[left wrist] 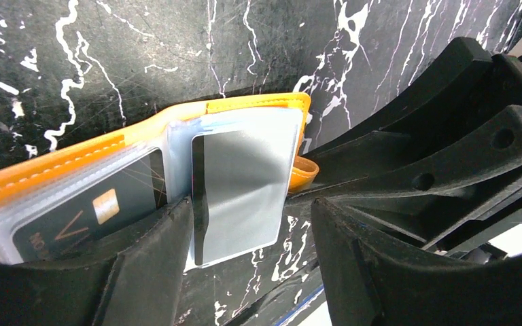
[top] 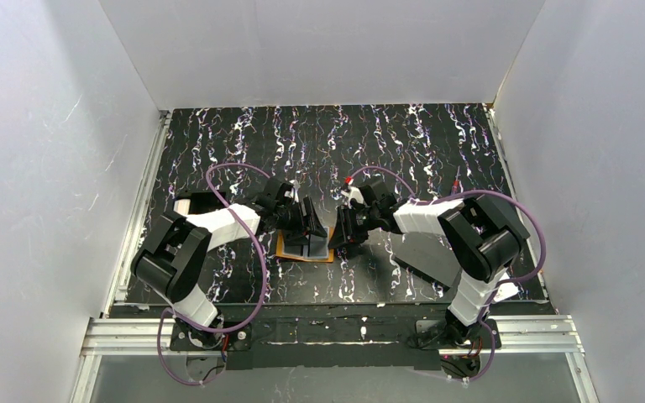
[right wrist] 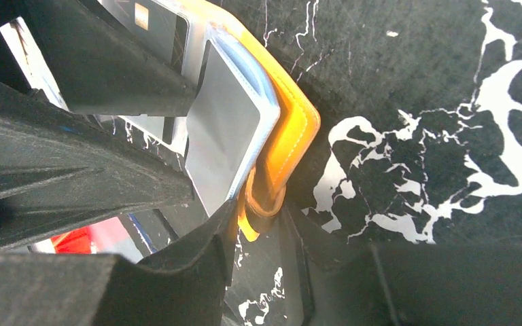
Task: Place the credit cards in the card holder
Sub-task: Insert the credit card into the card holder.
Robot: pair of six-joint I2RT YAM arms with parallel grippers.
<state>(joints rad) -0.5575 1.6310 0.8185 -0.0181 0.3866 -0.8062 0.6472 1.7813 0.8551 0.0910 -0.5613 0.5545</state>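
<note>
A: Right, from above: the left claw (top: 309, 225) and right claw (top: 342, 238) meet over the orange card holder (top: 284, 251), which lies open on the table (top: 437, 143).
B: Left wrist view: a grey card (left wrist: 241, 190) seems partly inside a clear sleeve (left wrist: 245, 121). Jaws apart either side of it, one finger (left wrist: 156, 251) at its edge.
A: Right wrist view: the snap tab (right wrist: 264, 204) lies against that claw's finger. Pinched or merely pinned? Can't tell.
B: I'd slide the card straight along the sleeve, gently, with the holder steadied.
</note>
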